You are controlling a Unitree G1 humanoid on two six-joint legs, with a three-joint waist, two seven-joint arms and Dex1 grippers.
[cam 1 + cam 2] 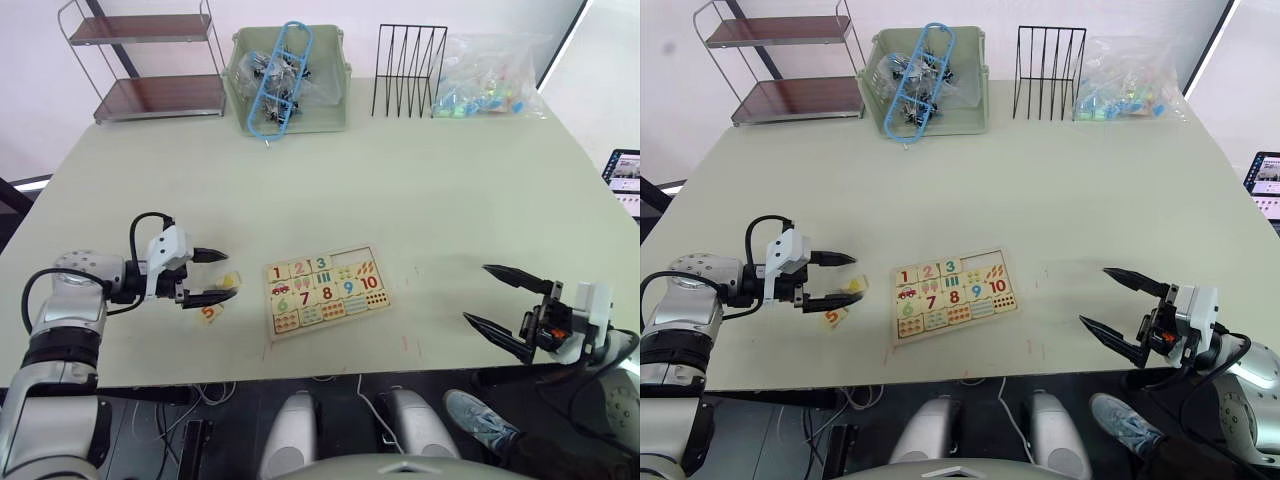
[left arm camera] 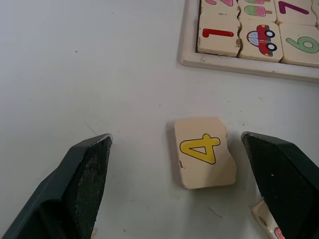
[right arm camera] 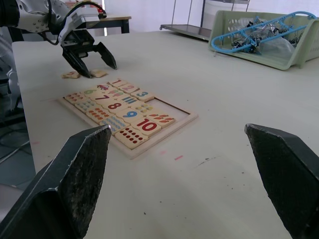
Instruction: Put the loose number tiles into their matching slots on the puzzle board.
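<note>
two square pale-wood tiles, yellow 4 (image 2: 204,152) and orange 5 (image 1: 208,313)

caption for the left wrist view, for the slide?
Open left gripper straddles the loose yellow 4 tile beside the puzzle board.

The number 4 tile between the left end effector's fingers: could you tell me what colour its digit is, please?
Yellow; the 4 tile shows best in the left wrist view.
</note>
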